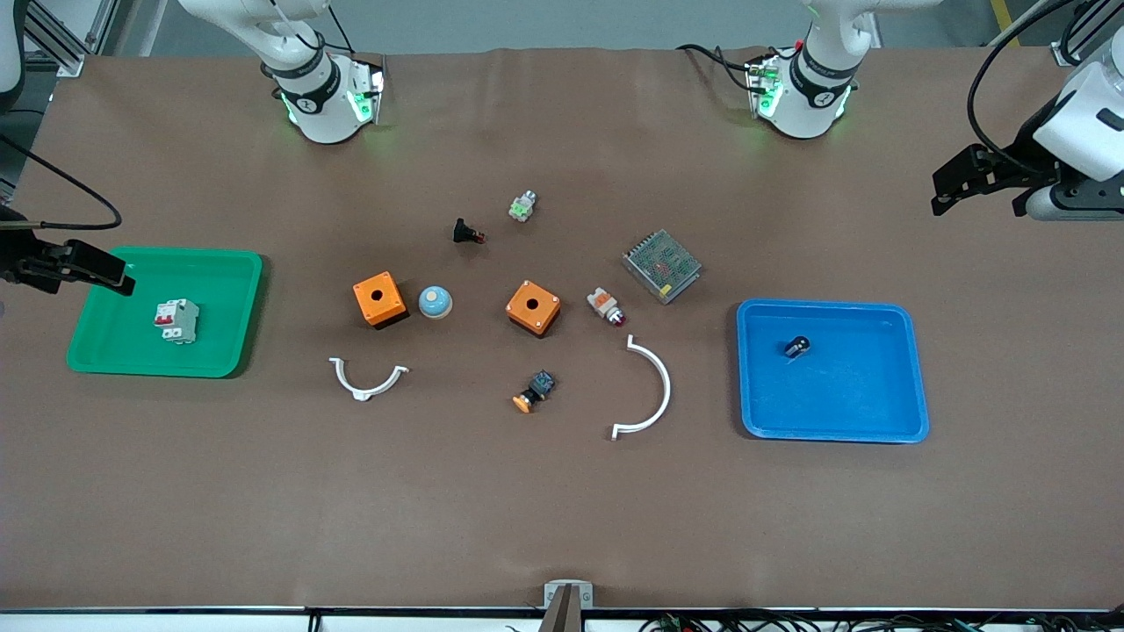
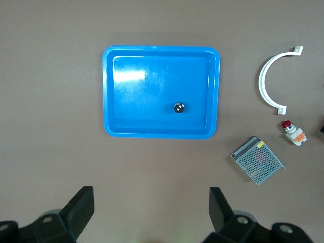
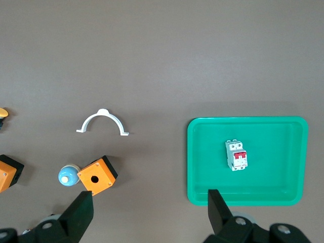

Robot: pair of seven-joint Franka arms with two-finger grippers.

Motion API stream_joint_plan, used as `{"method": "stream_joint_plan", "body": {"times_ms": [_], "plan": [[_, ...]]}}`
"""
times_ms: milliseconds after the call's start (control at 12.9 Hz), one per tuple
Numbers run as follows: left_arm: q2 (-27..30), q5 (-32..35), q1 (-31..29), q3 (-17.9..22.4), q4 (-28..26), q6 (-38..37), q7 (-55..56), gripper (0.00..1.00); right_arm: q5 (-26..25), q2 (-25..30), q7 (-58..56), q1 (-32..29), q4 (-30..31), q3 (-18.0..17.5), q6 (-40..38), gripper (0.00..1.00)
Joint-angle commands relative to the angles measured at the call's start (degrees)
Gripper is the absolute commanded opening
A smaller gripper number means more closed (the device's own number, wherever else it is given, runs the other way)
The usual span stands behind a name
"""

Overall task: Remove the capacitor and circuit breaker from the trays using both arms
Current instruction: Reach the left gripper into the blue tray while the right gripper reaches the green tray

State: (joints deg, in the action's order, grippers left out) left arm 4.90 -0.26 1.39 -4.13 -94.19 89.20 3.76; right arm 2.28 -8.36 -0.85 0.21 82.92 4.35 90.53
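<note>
The capacitor (image 1: 797,346), a tiny black cylinder with a pale end, lies in the blue tray (image 1: 887,412) toward the left arm's end; the left wrist view shows the capacitor (image 2: 178,107) in that tray (image 2: 126,86). The breaker (image 1: 177,320), white-grey with red levers, lies in the green tray (image 1: 224,351) toward the right arm's end, and also shows in the right wrist view (image 3: 237,155). My left gripper (image 1: 979,189) (image 2: 149,195) is open, empty and high over bare table beside the blue tray. My right gripper (image 1: 79,263) (image 3: 149,197) is open, empty and high over the green tray's rim.
Between the trays lie two orange boxes (image 1: 379,299) (image 1: 533,308), a blue dome (image 1: 435,302), two white curved clips (image 1: 368,379) (image 1: 647,389), a mesh metal box (image 1: 661,265), a white-and-orange part (image 1: 606,306), a black red-tipped part (image 1: 466,233), an orange-capped button (image 1: 535,391) and a small green part (image 1: 523,206).
</note>
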Motion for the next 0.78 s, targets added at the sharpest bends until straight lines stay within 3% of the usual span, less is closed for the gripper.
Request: {"method": "stream_joint_plan", "body": {"times_ms": [0,388,543,698], "plan": [[-0.50,-0.18,-0.33,-0.18,1.29,-1.13,-1.39,1.00,0.10,0.98,0.23,-0.39,0.41,-0.57,-0.18,1.00],[-9.71,-0.53,-0.25,0.17,4.98,-1.13,-0.25,1.00,-0.52,1.07,0.50,-0.30,0.49,-0.75,0.26,1.00],[-15.24,-0.53,-0.07,-0.18,4.37,1.31,0.63,1.00,-1.04,0.72,0.33,-0.56,0.49,-0.66,1.05,1.00],[-17.55,-0.53,-0.07,-0.27,-0.78,8.49,0.63,1.00,-1.75,-2.96,-0.46,-2.66,0.75,-0.48,3.41,1.00]]}}
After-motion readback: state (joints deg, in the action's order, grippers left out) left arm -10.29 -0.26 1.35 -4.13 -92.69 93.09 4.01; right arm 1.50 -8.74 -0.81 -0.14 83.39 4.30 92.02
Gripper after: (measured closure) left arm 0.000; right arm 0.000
